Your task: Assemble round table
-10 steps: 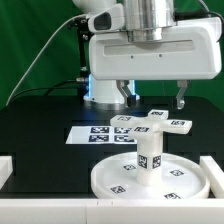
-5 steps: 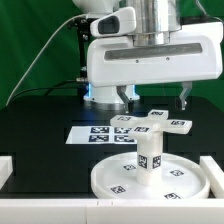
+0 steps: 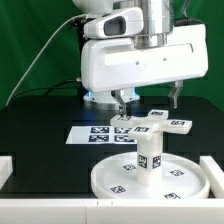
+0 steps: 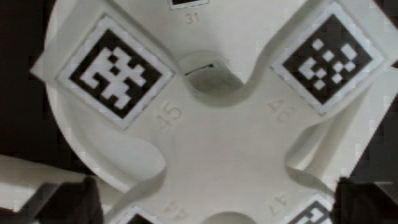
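Note:
The cross-shaped foot piece is white with square tags and sits on top of the short post at the middle of the disc. It fills the wrist view. My gripper hangs open just above it, one dark finger on each side, with nothing held. In the wrist view the gripper shows a fingertip at each lower corner, clear of the foot piece. Below it lies the large rimmed round disc. The short post stands upright at its middle.
The marker board lies flat on the table at the foot piece's side toward the exterior view's left. White raised edges stand at the front left and front right of the table.
The arm has come down and shifted a little toward the exterior view's left, bringing the open fingers closer to the foot piece. The parts have not moved.

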`<state>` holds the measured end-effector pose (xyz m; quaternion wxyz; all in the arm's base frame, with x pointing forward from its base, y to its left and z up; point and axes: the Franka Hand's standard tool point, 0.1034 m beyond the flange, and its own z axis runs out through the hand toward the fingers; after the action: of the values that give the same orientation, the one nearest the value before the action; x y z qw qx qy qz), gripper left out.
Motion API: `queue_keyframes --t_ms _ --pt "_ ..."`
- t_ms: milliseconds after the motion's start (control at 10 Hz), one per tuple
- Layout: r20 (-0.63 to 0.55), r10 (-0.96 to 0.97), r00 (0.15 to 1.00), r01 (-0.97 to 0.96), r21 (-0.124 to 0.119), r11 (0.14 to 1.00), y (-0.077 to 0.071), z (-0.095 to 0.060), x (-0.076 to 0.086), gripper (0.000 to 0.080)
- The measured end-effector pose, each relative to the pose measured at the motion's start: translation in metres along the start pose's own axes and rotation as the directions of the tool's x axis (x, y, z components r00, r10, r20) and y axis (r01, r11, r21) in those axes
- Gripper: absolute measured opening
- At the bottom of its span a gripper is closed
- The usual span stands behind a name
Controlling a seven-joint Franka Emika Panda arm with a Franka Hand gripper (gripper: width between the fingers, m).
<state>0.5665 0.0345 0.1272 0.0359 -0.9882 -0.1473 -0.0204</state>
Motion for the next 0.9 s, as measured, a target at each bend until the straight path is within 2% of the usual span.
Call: queue_keyframes --t_ms 300,800,900 --pt "0.018 0.069 0.997 -0.069 -0.001 0.998 -0.007 0.013 -0.003 0.0649" --pt "0.0 0.112 0.994 -0.112 -0.022 0.993 -0.007 0.025 -0.002 0.0649" --pt "0.0 0.113 0.994 -0.113 -0.023 0.993 -0.006 0.025 -0.002 0.051"
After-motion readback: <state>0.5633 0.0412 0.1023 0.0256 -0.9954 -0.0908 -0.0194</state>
